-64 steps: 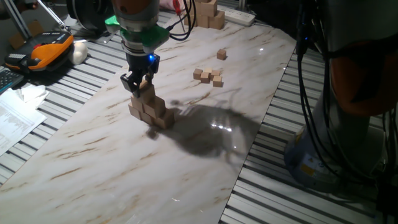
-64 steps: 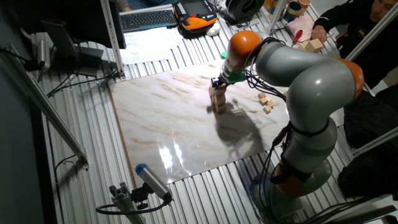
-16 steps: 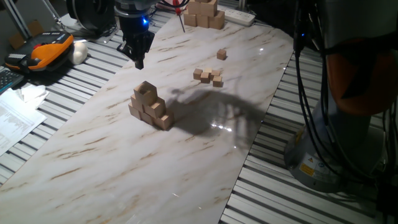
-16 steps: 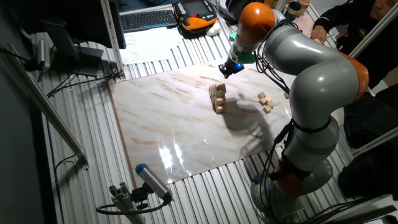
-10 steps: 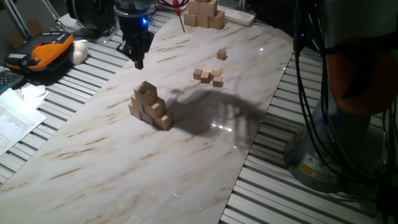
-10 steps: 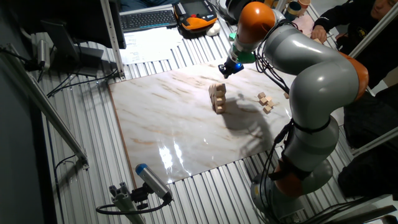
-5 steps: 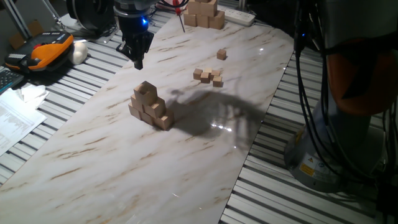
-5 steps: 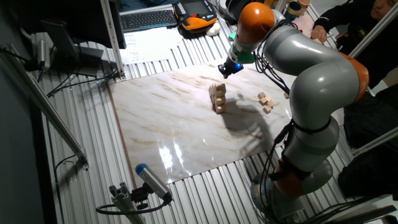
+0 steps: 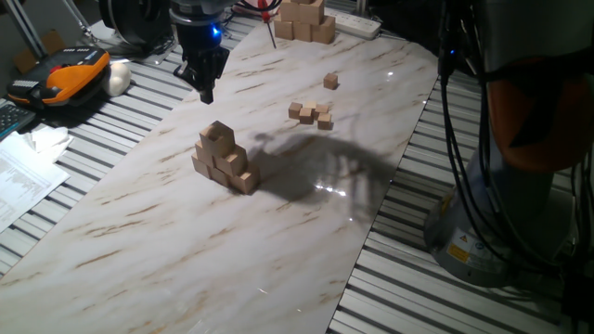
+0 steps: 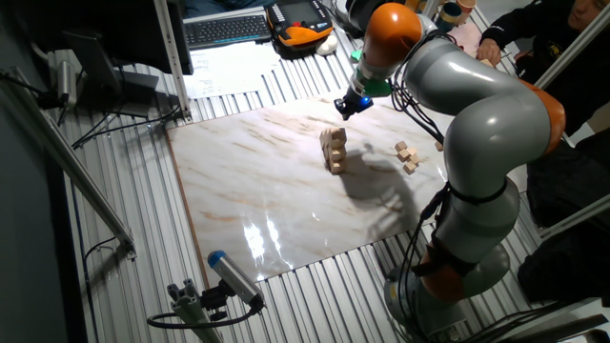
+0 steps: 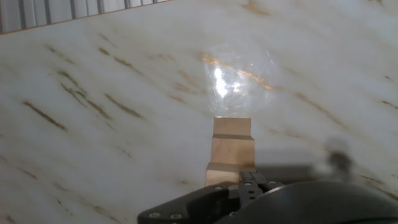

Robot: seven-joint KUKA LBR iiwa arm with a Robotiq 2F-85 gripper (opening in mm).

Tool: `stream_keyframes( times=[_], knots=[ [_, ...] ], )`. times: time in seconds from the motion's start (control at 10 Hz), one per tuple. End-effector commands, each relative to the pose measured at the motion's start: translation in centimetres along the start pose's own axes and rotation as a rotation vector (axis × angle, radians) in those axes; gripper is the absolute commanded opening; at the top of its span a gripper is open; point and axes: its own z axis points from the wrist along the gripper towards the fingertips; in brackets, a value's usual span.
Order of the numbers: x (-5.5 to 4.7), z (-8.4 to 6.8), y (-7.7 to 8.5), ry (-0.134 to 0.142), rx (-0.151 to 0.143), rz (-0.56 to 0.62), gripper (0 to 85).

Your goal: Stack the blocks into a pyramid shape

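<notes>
— What is seen of the surface and the room?

— A pale marbled table (image 9: 139, 250) is laid over a slatted metal bench. Glare from a lamp is reflected on the table in the hand view. A keyboard (image 10: 227, 29) and sheets of paper (image 10: 227, 69) are seen beyond one edge of the table, an orange-and-black device (image 9: 67, 76) beside them. A pile of bigger pale blocks (image 9: 303, 20) is set at a corner of the table, and a cluster of small tan cubes (image 9: 311, 113) lies about midway between the table's long edges, one more (image 9: 330, 82) apart from it.

— Where are the blocks?

— The blocks (image 9: 223, 158) (image 10: 333, 150) (image 11: 231, 152) are stacked as a stepped pyramid near the middle of the table: a bottom row, a shorter row upon it, one cube on top.

— How is the arm posed?

— The grey arm (image 10: 477, 114) is arched over the table's edge. The gripper (image 9: 206, 91) (image 10: 343, 107) is held above the table, well apart from the stack, towards the edge nearest the orange device, pointing down. Nothing is gripped; its fingertips appear drawn together, leaving little or no gap.
</notes>
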Motion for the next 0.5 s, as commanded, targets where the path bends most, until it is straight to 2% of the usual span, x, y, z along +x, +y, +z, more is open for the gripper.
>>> stream_keyframes(
  times=[0.0, 0.4],
  knots=[
    [-0.01, -0.01, 0.00, 0.000, 0.001, -0.002, 0.0],
    [-0.03, -0.05, 0.00, 0.002, -0.005, -0.013, 0.0]
  ],
)
